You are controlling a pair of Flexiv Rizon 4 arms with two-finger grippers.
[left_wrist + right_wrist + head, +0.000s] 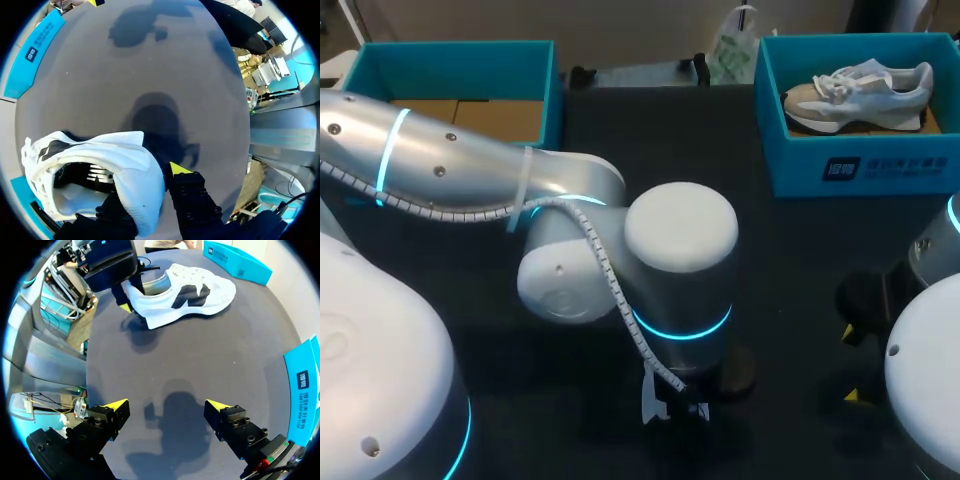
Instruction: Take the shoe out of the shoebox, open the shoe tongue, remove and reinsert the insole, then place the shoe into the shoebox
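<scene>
Room: table (pixel 200 365) under spread right jaws
Grip: left jaws pinching white shoe (pixel 200 307) at heel
Edge: shoebox (pixel 300 390) beside right jaws
Hidden: white shoe, behind left arm (pixel 470 170) in head view

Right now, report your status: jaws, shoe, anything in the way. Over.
Left gripper jaws shut on white sneaker at its heel. Right gripper jaws open, holding nothing. Grey sneaker occupies the right-side shoebox.

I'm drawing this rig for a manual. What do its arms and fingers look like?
The left arm and right arm are rounded silver-white tubes with glowing cyan rings. A white spiral-wrapped cable runs along the left one. The right gripper has blocky black fingers with yellow tips.
</scene>
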